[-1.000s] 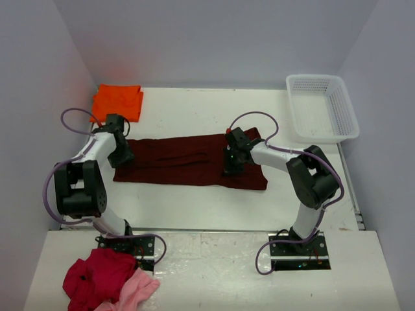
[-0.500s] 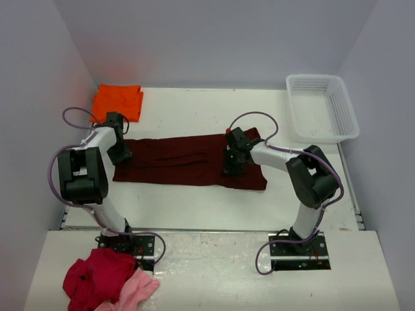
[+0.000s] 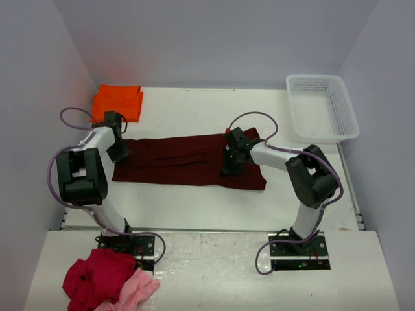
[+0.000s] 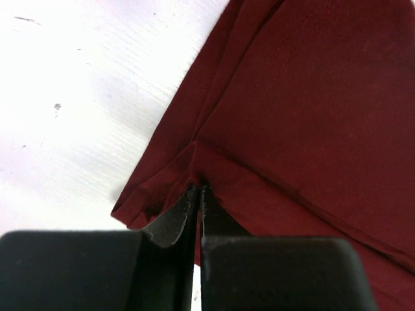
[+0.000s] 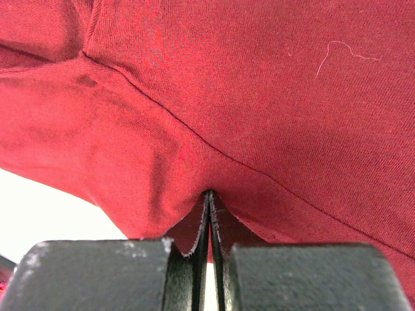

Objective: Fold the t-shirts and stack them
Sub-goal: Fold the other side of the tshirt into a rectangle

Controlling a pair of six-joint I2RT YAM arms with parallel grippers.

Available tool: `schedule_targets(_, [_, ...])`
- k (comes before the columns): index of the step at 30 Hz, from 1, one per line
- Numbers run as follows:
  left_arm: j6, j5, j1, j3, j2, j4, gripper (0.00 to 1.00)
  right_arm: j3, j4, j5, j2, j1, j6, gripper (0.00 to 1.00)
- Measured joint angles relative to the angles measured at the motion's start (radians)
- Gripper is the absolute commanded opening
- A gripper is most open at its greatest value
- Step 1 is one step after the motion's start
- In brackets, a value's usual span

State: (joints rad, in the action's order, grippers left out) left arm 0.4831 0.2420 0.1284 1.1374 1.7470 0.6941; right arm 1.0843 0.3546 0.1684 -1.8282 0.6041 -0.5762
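The maroon t-shirt lies mid-counter as a long band, its long axis running from 9 to 3 o'clock. I have my left claw pinched shut on a ridge of cloth at its 9 o'clock end, and my right claw clamped on a fold near the 3 o'clock end. As I judge it, the next fold runs along that axis, and the orange t-shirt sits folded at 12 o'clock from the left claw, the nearer arm.
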Motion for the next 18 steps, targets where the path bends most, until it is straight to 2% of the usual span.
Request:
schedule_targets(7, [0.048, -0.003, 0.034, 0.029, -0.066, 0.002, 0.00, 0.006, 0.000, 0.003, -0.006, 0.002, -0.001, 0.00])
schedule_targets(13, [0.083, -0.009, 0.065, 0.089, -0.055, 0.003, 0.00, 0.012, -0.005, 0.006, -0.012, 0.007, -0.001, 0.00])
schedule_targets(14, [0.086, -0.013, 0.066, 0.101, -0.043, 0.003, 0.03, 0.012, -0.005, 0.007, -0.012, 0.007, -0.001, 0.00])
schedule_targets(17, [0.102, -0.034, 0.067, 0.142, 0.017, -0.002, 0.21, 0.012, -0.007, 0.008, -0.013, 0.008, -0.001, 0.00])
schedule_targets(18, [0.111, -0.040, 0.067, 0.150, 0.037, -0.010, 0.39, 0.012, -0.008, 0.008, -0.013, 0.008, -0.001, 0.00])
